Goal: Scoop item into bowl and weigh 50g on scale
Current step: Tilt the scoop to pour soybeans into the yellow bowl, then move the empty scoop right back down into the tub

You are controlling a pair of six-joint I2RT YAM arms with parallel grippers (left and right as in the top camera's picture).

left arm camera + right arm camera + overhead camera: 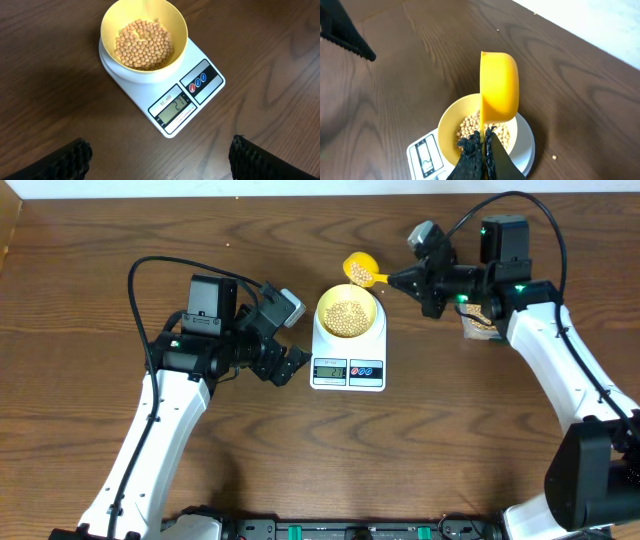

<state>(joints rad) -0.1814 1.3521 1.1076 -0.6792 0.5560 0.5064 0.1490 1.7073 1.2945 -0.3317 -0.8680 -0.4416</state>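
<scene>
The small round pale-yellow bowl (172, 22) on the white digital scale (137, 90) holds tan beans (144, 47). The display seems to read 27, so more is needed. The right gripper (482, 142) pinches the yellow plastic scoop (500, 85), and the left gripper (160, 155) is spread and holds nothing.

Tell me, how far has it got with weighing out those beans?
Done: the bowl sits on the scale with a layer of beans in it. The display seems to read 27, short of 50. In hand: the right gripper is shut on the yellow scoop, held at the bowl's edge with beans in it. Left: more scoops until it shows 50. The left gripper hangs open nearby.
</scene>
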